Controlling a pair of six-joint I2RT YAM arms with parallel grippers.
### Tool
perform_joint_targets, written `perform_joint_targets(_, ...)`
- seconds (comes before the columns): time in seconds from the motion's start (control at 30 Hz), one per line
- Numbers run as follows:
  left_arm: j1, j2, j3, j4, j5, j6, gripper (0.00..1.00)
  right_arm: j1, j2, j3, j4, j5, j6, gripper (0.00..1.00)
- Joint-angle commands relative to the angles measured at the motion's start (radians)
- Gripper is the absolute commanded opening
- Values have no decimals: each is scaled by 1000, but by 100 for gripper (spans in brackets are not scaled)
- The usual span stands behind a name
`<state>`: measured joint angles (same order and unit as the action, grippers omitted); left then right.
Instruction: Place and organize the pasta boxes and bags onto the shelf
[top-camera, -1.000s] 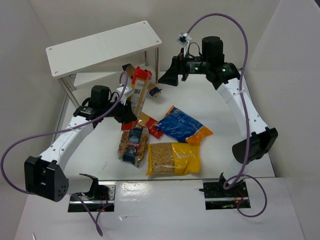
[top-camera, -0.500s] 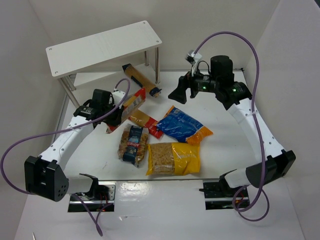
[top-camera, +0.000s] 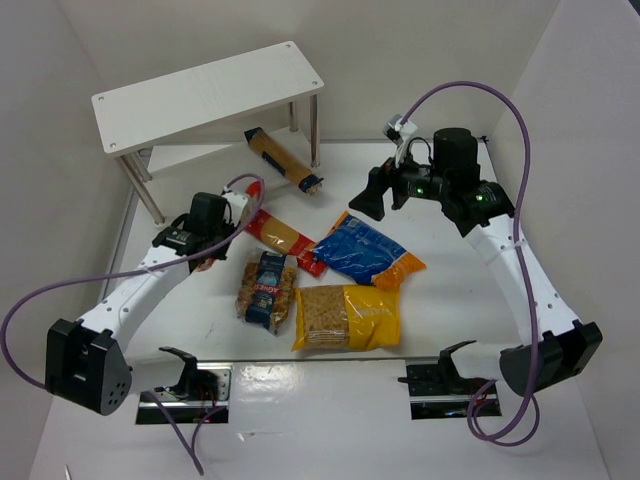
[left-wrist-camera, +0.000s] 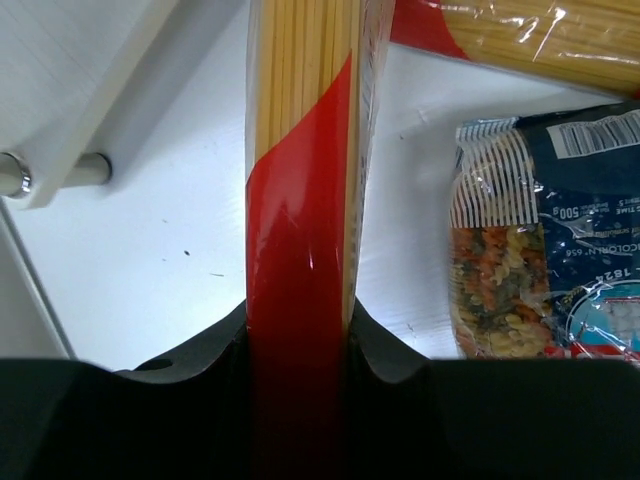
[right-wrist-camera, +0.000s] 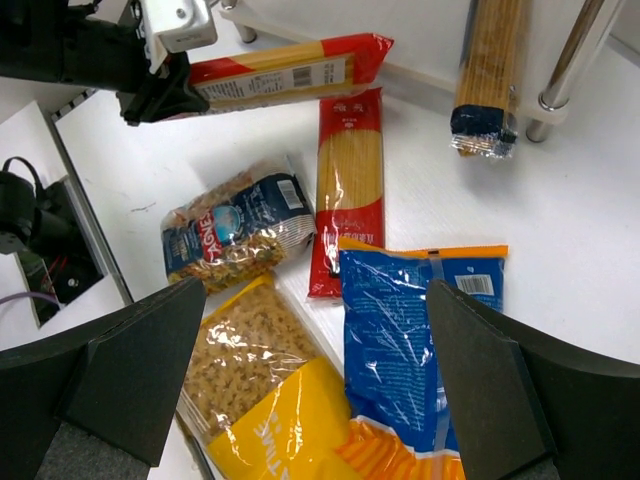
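- The held spaghetti packet (left-wrist-camera: 300, 200) is clamped at its red end between the jaws of the left gripper (left-wrist-camera: 298, 345). It reaches out just in front of the shelf (top-camera: 210, 95).
- A second spaghetti packet (top-camera: 290, 240) lies flat on the table (top-camera: 450, 290), just beside the left gripper.
- The tan box (top-camera: 283, 158) lies slantwise under the shelf's top board. It seems to rest on the lower board, with its dark blue end poking out by a front leg.
- The clear blue-labelled bag (top-camera: 266, 288), the yellow bag (top-camera: 345, 315) and the blue-orange bag (top-camera: 368, 250) lie close together on the table, in front of the shelf.
- The blue-orange bag overlaps the near end of the second spaghetti packet.
- The right gripper (top-camera: 372, 200) hangs above the table beyond the blue-orange bag, its jaws spread wide and holding nothing.
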<state>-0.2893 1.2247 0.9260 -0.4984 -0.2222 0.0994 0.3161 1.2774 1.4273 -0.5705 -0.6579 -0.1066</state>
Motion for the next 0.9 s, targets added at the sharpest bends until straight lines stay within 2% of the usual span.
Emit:
perform_joint_targets(0.0,-49,-87,33,201,-103,33,0,-5,-36,-19,66,-3,-21,100)
perform_joint_targets(0.23,-128,-163,80,199,-244,85,0,-23,-46,-59,75,-3,-21,100)
perform_joint_targets(0.3,-128,-163,80,208,-331,108,0,-23,-36,-59,75,-3,-30,100)
perform_joint_targets(0.6,-218,10,22,369,-716,163,0,-51,-26,-110,95,-32,-50,100)
perform_joint_targets(0.87,-255,185,48,472,-908,269,0,-69,-35,-169,95,-54,-87,100)
